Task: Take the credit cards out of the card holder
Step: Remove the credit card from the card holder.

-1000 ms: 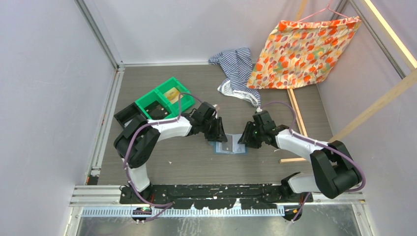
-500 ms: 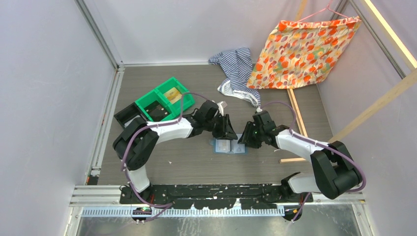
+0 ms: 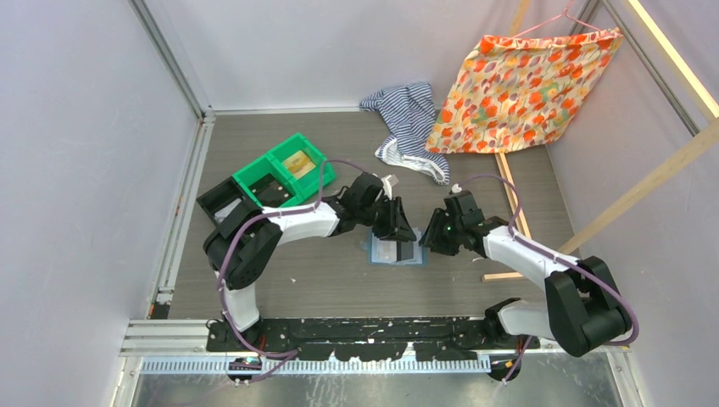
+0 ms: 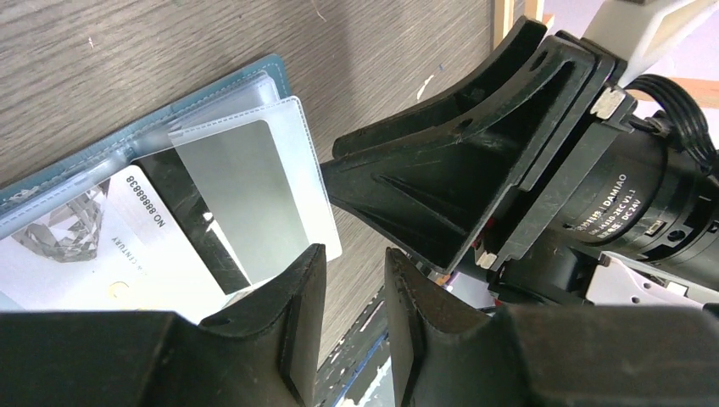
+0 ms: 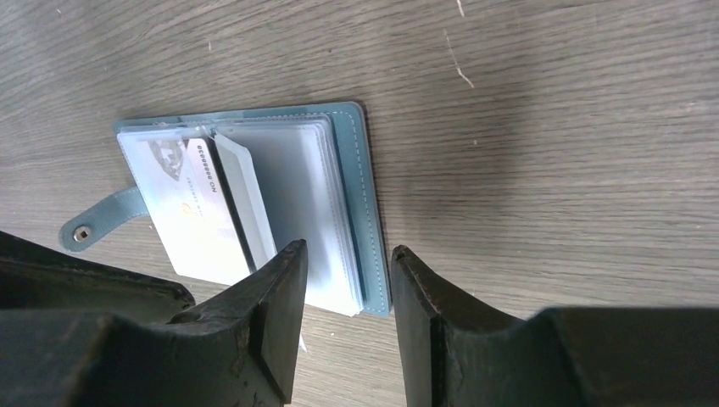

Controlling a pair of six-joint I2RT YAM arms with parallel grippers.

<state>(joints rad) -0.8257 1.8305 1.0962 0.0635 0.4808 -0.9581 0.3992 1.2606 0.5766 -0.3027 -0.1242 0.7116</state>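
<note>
One card holder (image 5: pixel 360 170) — left pincer (image 4: pixel 352 256), right pincer (image 5: pixel 348 250) flanking.

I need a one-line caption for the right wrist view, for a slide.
Open card holder on the table, a white card in its clear sleeves, right gripper with jaws apart at its edge.

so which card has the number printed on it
The white card, lying flat in the card holder; the plain grey card in the lifted clear sleeve beside it shows no print.
</note>
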